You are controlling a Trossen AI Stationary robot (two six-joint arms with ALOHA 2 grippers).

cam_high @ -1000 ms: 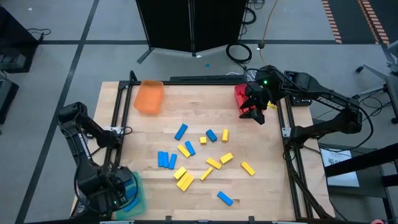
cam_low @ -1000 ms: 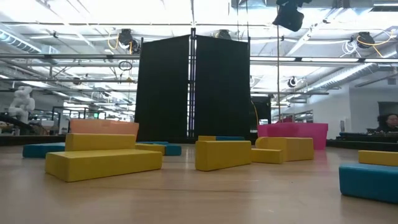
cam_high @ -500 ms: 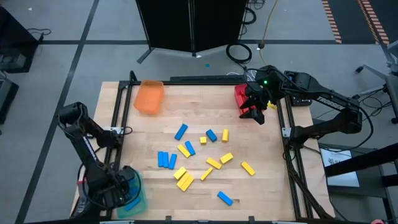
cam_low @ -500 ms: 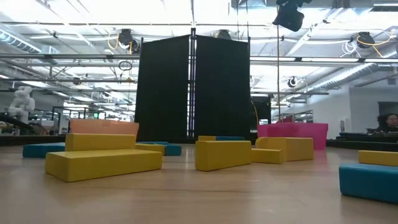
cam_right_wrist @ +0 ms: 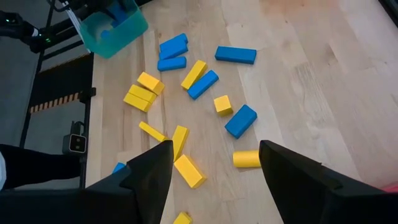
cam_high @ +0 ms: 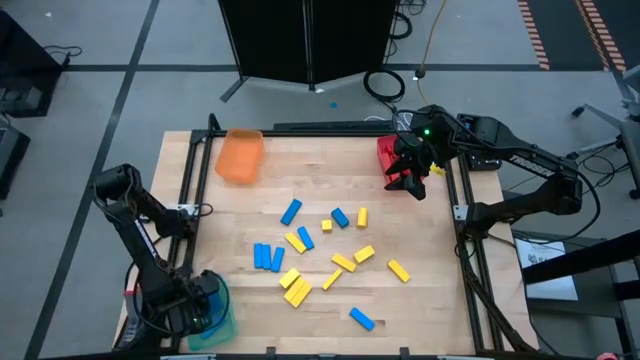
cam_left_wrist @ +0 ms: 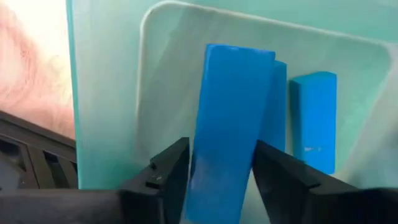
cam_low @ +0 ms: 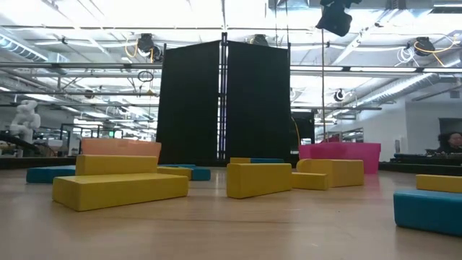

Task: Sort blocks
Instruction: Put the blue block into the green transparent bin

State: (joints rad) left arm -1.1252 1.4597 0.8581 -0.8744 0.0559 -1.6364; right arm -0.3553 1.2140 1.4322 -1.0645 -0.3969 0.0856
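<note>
The left gripper (cam_left_wrist: 216,180) hangs over the green tray (cam_high: 215,312) at the table's near left corner, its fingers opening to let go of an upright blue block (cam_left_wrist: 230,124); two more blue blocks (cam_left_wrist: 314,118) lie in the tray beside it. The right gripper (cam_high: 410,180) sits at the far right edge, by the red tray (cam_high: 385,155), its fingers (cam_right_wrist: 292,177) spread wide and holding nothing. The remaining blue and yellow blocks (cam_high: 300,290) lie scattered across the middle of the wooden table (cam_high: 430,310), clear of every edge. An orange tray (cam_high: 240,155) rests at the far left corner, with bare wood between it and the blocks.
</note>
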